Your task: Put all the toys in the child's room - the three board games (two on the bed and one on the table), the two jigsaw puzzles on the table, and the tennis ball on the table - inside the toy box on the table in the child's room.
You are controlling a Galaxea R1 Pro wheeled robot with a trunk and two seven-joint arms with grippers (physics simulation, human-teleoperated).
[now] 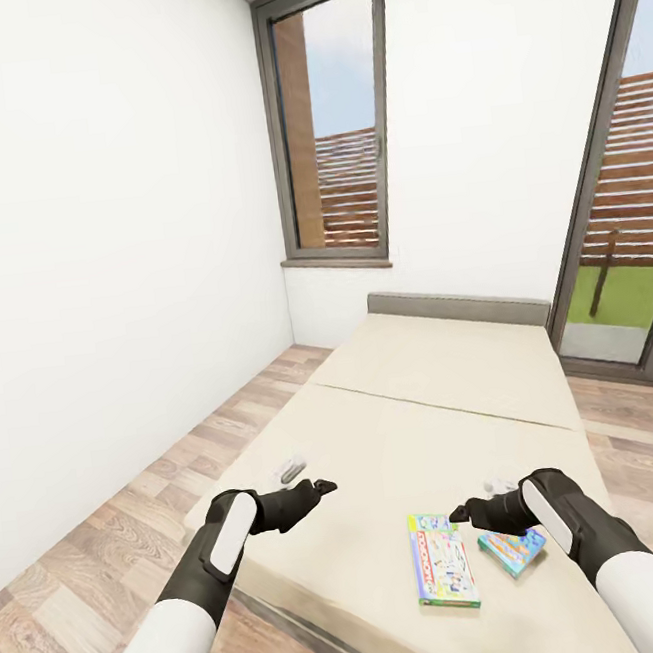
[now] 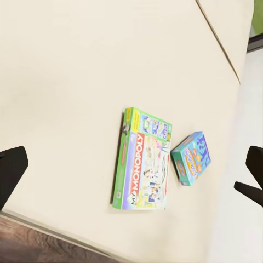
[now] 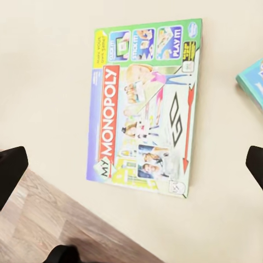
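Left wall: plain white, running back to the corner of the room.
Floor: wood planks, on both sides of the bed.
Left pincer: hovers above the near left part of the mattress, holding nothing; in the left wrist view its two dark fingertips sit at opposite edges of the frame, so the jaws stand wide apart.
Bed: low, with a cream mattress, a thin grey frame and a grey headboard at the far end against the wall.
Window: tall and grey-framed, in the back wall beyond the bed, with a slatted fence outside.
Larger board game: a flat green and yellow "My Monopoly" box lying face up on the near part of the mattress, between the two pincers and close to the bed's near edge.
Right pincer: hovers just above the mattress beside the larger box and holds nothing; the right wrist view shows its fingertips far apart at the frame's edges, jaws wide.
Smaller board game: a blue-green box lying flat just right of the larger one, not touching it, partly hidden under the right arm.
Glass door: at the right, with grass and fence beyond.
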